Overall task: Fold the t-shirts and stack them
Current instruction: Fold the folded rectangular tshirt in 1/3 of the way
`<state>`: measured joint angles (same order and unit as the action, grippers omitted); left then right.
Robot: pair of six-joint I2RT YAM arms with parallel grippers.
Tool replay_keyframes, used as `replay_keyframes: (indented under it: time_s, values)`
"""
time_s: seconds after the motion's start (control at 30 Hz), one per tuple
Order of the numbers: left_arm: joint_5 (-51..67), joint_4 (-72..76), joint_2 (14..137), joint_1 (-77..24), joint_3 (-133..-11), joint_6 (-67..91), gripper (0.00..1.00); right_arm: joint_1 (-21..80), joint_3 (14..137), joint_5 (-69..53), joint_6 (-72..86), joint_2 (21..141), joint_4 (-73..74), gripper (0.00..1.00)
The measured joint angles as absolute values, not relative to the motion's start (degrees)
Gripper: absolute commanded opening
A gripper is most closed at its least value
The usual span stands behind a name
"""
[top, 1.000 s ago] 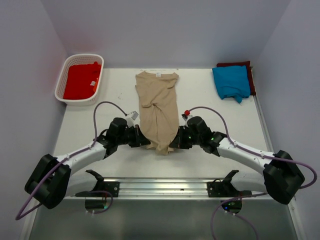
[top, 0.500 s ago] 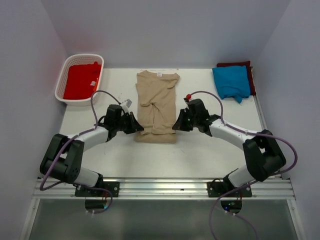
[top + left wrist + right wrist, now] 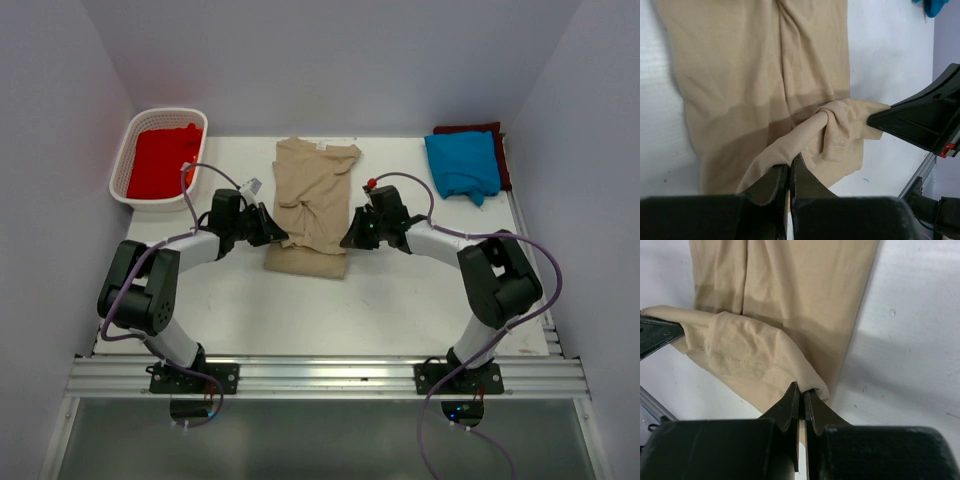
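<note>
The tan t-shirt [image 3: 312,205] lies lengthwise in the middle of the table, its near hem lifted and carried over the body. My left gripper [image 3: 278,233] is shut on the hem's left corner [image 3: 790,150]. My right gripper [image 3: 347,238] is shut on the hem's right corner [image 3: 800,375]. Both hold the hem a little above the shirt, near its middle. The tan shirt also fills the left wrist view [image 3: 755,75] and the right wrist view [image 3: 790,285]. The bright blue t-shirt [image 3: 462,165] lies folded at the back right on the dark maroon one [image 3: 500,140]. The red t-shirt [image 3: 163,160] lies in the basket.
A white plastic lattice basket [image 3: 122,165] stands at the back left. The walls close in the table at the back and sides. A metal rail [image 3: 330,375] runs along the near edge.
Both grippers have moved away from the near edge toward the back, carrying the shirt's near hem up over its body. The fold line now lies further back.
</note>
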<state>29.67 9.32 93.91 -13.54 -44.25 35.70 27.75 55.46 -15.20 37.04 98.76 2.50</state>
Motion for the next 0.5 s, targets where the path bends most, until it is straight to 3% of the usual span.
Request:
replay_keyframes:
  time_s: [0.2, 0.23, 0.3, 0.37, 0.43, 0.47, 0.5]
  values:
    - [32.9, 9.9, 99.0, -12.3, -51.0, 36.1, 0.00, 25.6, 62.0, -16.4, 37.6, 102.6, 2.1, 0.00]
    - [33.8, 9.9, 101.0, -11.9, -53.1, 36.4, 0.00, 25.1, 63.8, -16.7, 38.2, 103.9, 2.1, 0.08]
    - [35.7, 9.6, 105.4, -10.7, -58.1, 36.9, 0.18, 23.7, 67.6, -18.1, 40.9, 106.9, 1.1, 0.42]
    - [37.9, 9.4, 111.4, -9.2, -65.5, 38.2, 0.51, 22.1, 70.6, -19.5, 44.4, 109.9, -2.1, 0.70]
    - [40.0, 10.5, 116.2, -7.4, -71.9, 41.0, 0.80, 20.2, 72.0, -20.3, 48.6, 112.3, -7.5, 0.81]
    - [41.0, 12.4, 117.1, -6.3, -73.0, 42.8, 1.00, 19.4, 72.1, -20.3, 50.1, 112.7, -9.0, 0.84]
    - [41.5, 13.9, 117.2, -5.5, -73.2, 43.9, 1.00, 18.6, 72.1, -20.3, 51.2, 112.9, -10.0, 0.84]
